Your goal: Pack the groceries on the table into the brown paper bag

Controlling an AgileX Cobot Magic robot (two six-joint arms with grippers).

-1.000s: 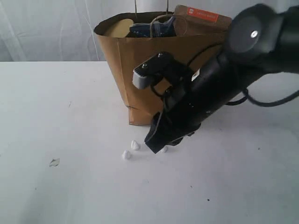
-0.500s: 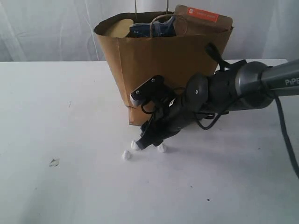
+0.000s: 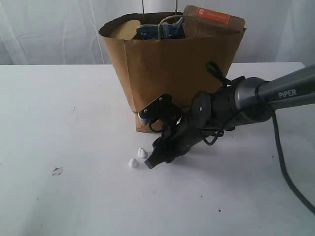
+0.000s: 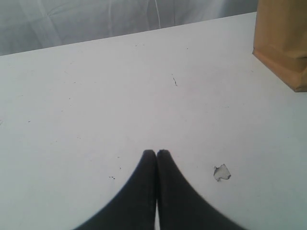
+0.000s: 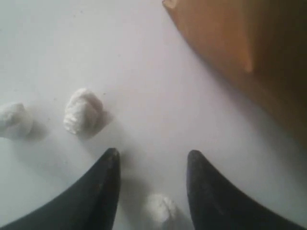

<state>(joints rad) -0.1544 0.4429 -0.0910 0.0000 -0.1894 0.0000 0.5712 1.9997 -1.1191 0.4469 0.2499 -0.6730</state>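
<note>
Closest in, the left gripper (image 4: 157,154) has its two smooth black fingers pressed tight together over the plain white table (image 3: 59,108), with one small pale flat scrap (image 4: 221,172) just beside them. Next there are three small white lumps (image 5: 84,111), all chalky and knobbly. Two sit beside the right gripper (image 5: 153,153), whose fingers are spread with the third lying in the gap, and the arm hides that one from the outside camera. Behind stands the one brown paper bag (image 3: 172,73), creased kraft, with a brown red-labelled pouch (image 3: 214,17), a tan lid (image 3: 125,29) and a dark blue package poking out.
</note>
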